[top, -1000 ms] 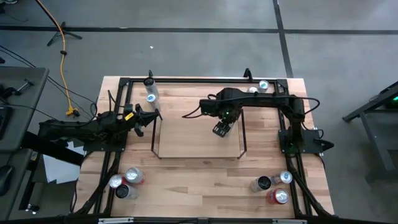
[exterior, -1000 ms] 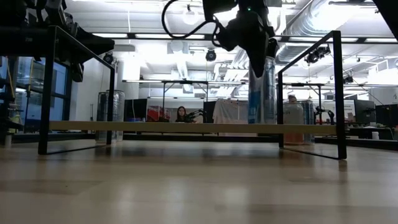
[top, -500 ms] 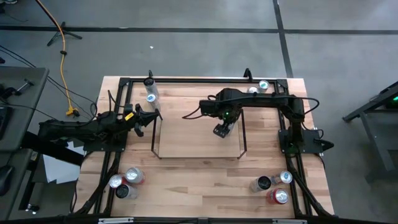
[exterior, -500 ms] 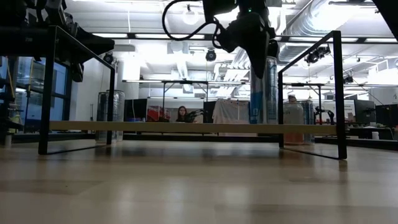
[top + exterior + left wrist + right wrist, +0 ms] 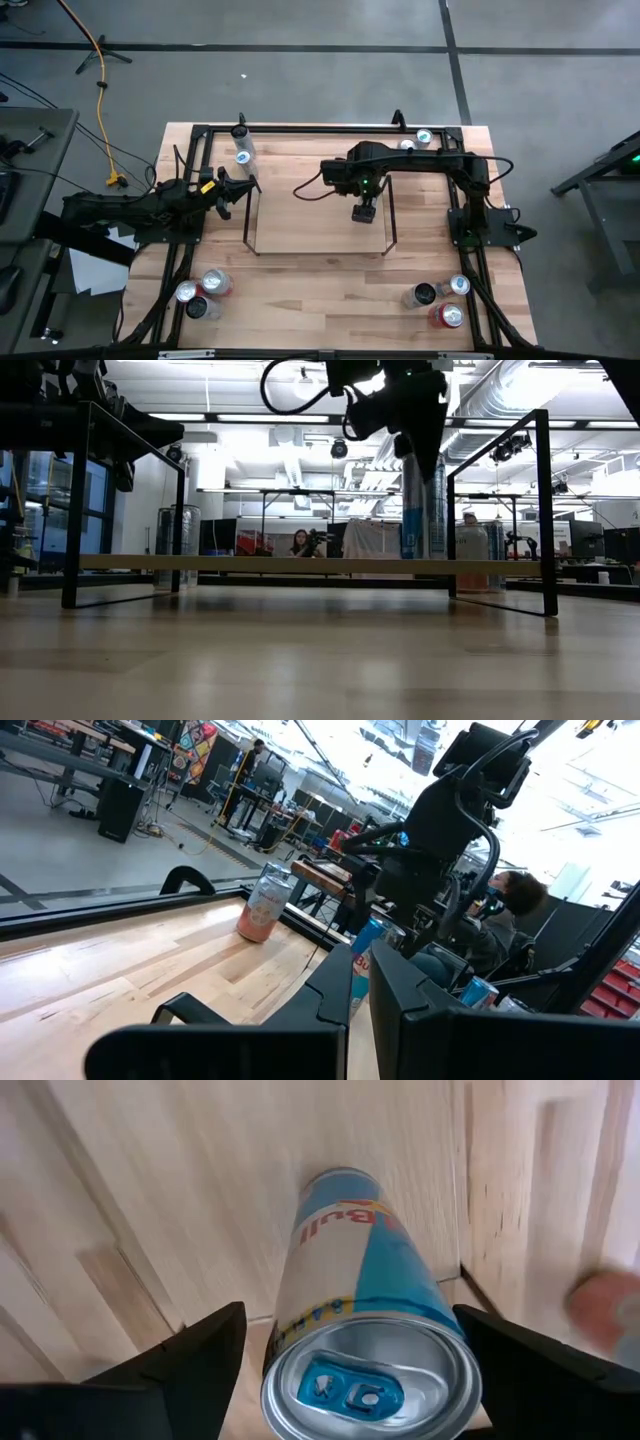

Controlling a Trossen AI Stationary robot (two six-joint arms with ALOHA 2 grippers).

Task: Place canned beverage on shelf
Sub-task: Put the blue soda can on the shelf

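A tall blue and silver can (image 5: 350, 1280) stands upright with its base on the shelf's light-wood board (image 5: 260, 564), close to the shelf's right wire frame (image 5: 545, 510). My right gripper (image 5: 350, 1315) hangs over it, pointing straight down and open. One finger (image 5: 190, 1370) stands on either side of the can's top without holding it. In the low view the can (image 5: 422, 510) shows below that gripper (image 5: 415, 430). In the high view the right gripper (image 5: 362, 212) hides the can. My left gripper (image 5: 250, 185) waits shut at the shelf's left end.
Loose cans stand in groups at the table's near left (image 5: 203, 290), near right (image 5: 440, 300), far left (image 5: 241, 150) and far right (image 5: 420, 138). Black rails (image 5: 320, 128) frame the tabletop. Most of the shelf board (image 5: 300, 225) left of the can is bare.
My right gripper has rolled about its downward-pointing line above the can, staying in place, and has opened its fingers off the can. The can stands upright on the shelf board throughout.
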